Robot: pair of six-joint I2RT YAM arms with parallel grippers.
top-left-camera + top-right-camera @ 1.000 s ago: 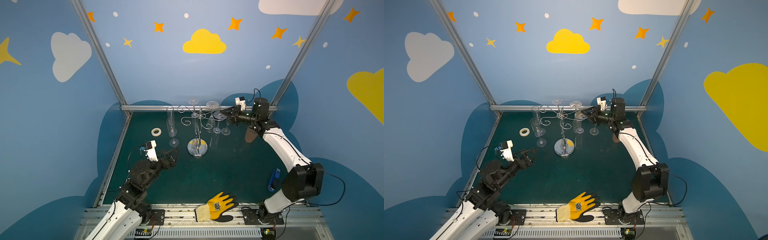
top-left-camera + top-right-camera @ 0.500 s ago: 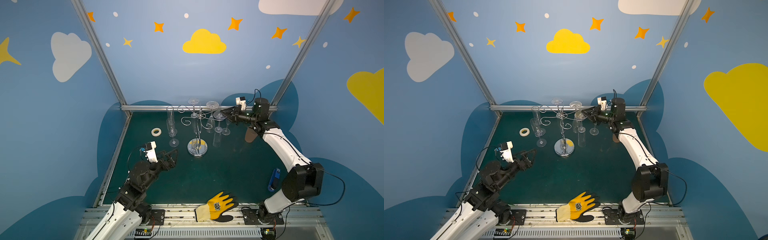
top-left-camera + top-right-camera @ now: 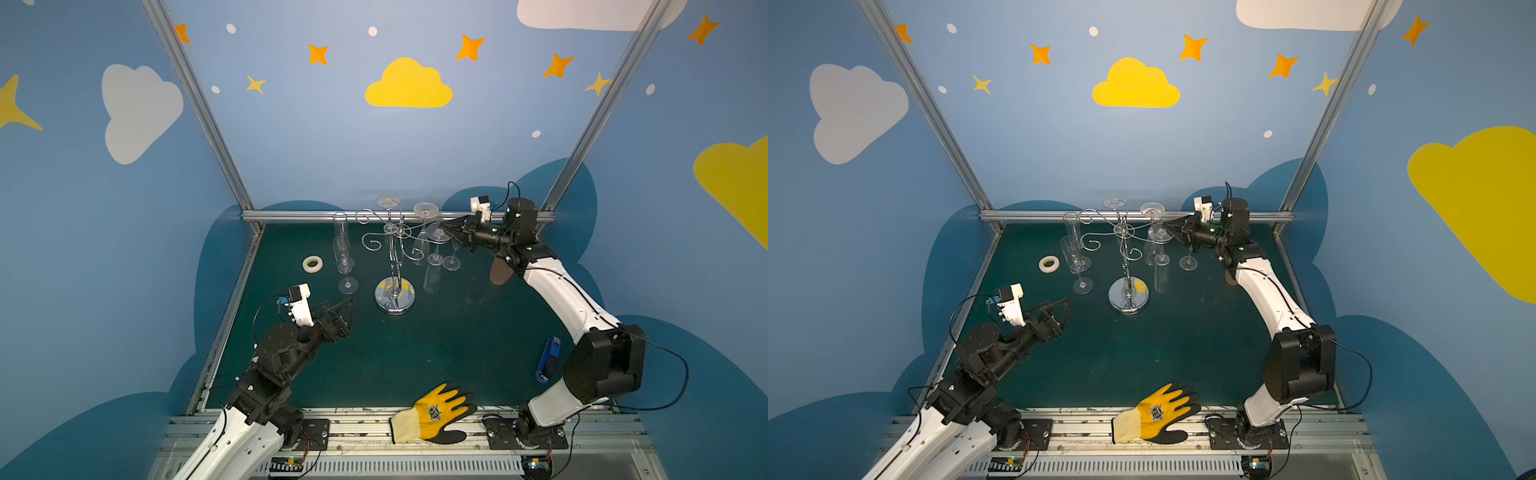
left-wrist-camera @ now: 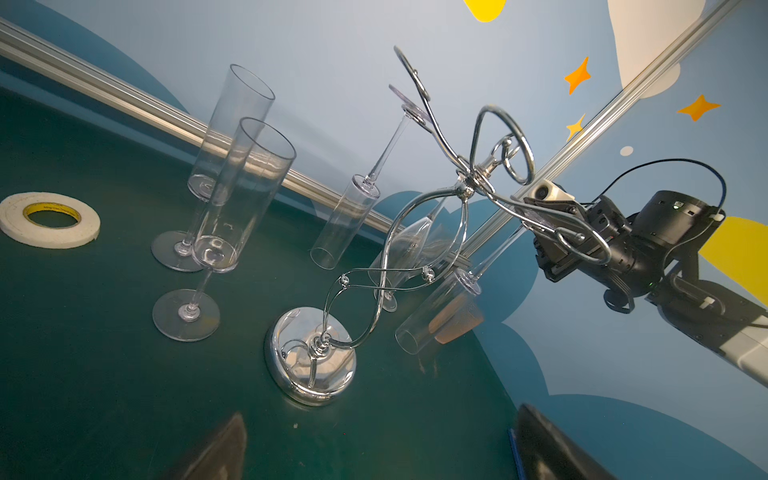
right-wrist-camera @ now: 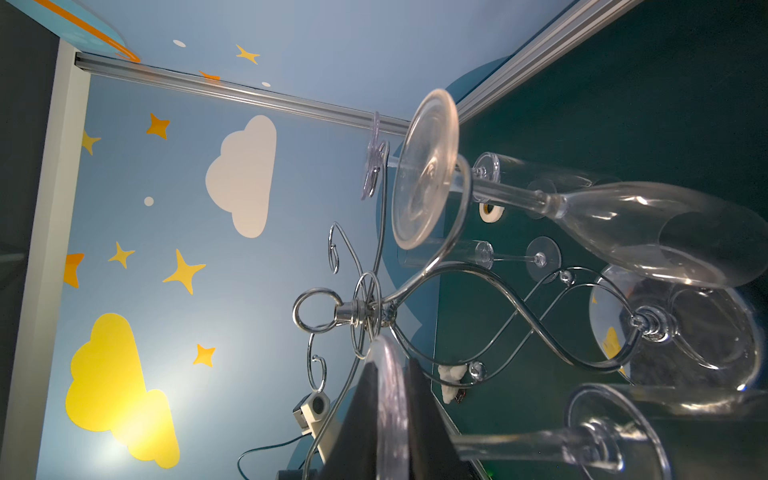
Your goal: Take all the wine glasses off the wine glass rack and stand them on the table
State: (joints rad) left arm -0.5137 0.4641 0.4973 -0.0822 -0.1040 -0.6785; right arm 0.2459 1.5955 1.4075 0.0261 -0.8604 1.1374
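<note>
The chrome wine glass rack stands mid-table, with several clear glasses hanging upside down from its curled arms. My right gripper reaches in at arm height from the right. In the right wrist view its dark fingers pinch the flat round foot of one hanging wine glass, whose stem runs off to the side. The left wrist view shows that wine glass slanting under the rack arm. My left gripper hovers low at the front left, open and empty.
Two tall flutes stand left of the rack, and another glass stands under my right gripper. A tape roll lies far left, a brown object right, a blue tool front right and a yellow glove on the front rail.
The right gripper's jaws have closed in on the foot of the hanging wine glass. The left arm has not moved.
</note>
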